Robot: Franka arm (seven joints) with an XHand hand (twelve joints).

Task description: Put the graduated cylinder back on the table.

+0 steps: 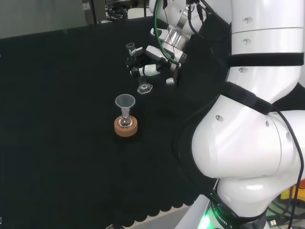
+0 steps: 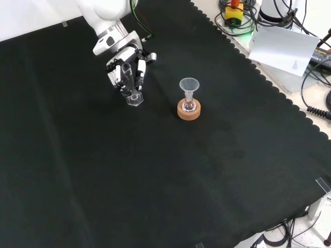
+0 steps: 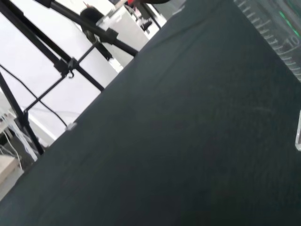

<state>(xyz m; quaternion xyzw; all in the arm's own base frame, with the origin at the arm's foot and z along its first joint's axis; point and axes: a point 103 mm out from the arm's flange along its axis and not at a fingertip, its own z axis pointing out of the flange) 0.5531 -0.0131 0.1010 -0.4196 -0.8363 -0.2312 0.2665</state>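
A clear graduated cylinder (image 1: 138,67) with a hexagonal foot (image 1: 144,88) is held tilted above the black cloth. The hand (image 1: 151,59) is curled round its tube. In the front view the hand (image 2: 125,70) comes down from the top left, and the cylinder's foot (image 2: 134,99) hangs above the cloth just below the fingers. The wrist view catches the cylinder's graduated wall (image 3: 277,28) very close, along one edge of the picture.
A small clear flask with a funnel (image 1: 125,101) in its neck sits on a cork ring (image 1: 126,127), in front of the cylinder in the head view. In the front view the cork ring (image 2: 189,110) lies to the right of the cylinder. The cloth's scalloped edge (image 2: 269,85) runs at the right.
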